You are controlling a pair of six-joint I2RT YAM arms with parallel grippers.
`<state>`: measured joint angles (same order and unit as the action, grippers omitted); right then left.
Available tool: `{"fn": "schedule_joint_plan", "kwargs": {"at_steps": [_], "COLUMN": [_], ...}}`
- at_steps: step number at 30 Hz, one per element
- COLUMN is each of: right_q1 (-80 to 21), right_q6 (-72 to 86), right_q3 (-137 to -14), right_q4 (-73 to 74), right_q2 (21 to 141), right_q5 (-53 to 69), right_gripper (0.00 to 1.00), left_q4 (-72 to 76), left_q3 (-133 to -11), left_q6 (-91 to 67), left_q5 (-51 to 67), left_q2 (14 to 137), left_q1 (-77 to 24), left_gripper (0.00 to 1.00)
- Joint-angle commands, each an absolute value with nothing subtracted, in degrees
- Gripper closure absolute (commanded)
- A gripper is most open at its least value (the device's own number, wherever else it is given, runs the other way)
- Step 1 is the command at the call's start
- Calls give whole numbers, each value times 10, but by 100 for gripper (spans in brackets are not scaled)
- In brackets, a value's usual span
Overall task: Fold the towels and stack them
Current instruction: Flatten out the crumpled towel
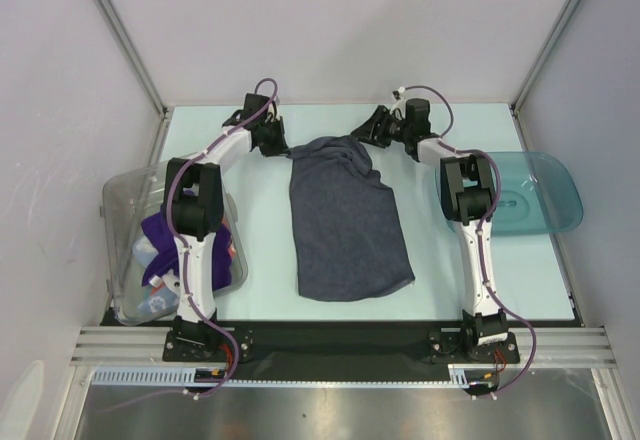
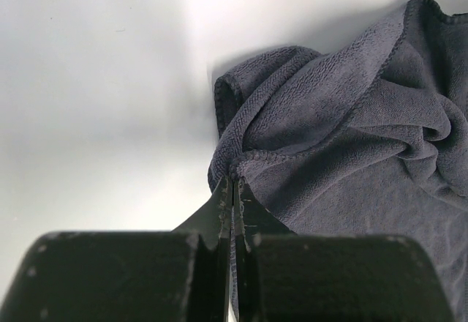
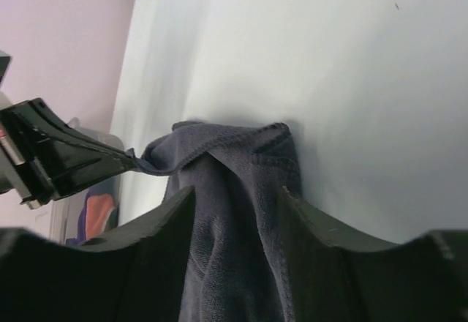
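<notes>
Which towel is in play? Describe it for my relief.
At the middle of the pale table lies the dark navy-grey towel. Unlike the colourful cloths in the clear bin, it lies spread out, one far corner pinched by the left end effector.

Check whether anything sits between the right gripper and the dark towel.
Nothing visible does: the right gripper has its open jaws astride the dark towel at a far corner; the left gripper pinches the other.

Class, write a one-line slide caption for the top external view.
Left gripper pinches a far corner of the navy-grey towel; right gripper straddles the other, clear bin left, teal tray right.
</notes>
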<state>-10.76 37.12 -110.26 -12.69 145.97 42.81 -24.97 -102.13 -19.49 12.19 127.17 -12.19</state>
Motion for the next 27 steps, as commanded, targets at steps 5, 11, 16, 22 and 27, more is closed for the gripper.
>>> {"fn": "schedule_joint_plan", "kwargs": {"at_steps": [5, 11, 16, 22, 27], "right_q1": [-105, -98, -94, -95, -100], "right_q6": [411, 389, 318, 264, 231], "right_q3": [-1130, -1151, -1148, -1119, -1136], "right_q4": [-209, -169, -98, -50, -7], "right_q2": [1480, 1493, 1459, 1409, 1411], "right_q5": [471, 460, 411, 318, 274], "right_gripper": [53, 53, 50, 49, 49], "left_q4": [-242, -243, -249, -250, -250], "left_q3": [-1056, -1066, -1071, -1071, -1072], "left_q6": [-198, -200, -196, -198, -197], "left_q5": [123, 123, 116, 115, 117], "left_q2": [1270, 1276, 1279, 1278, 1280], "left_q1": [-120, -120, -120, -120, -120], "left_gripper": [100, 100, 100, 100, 100]}}
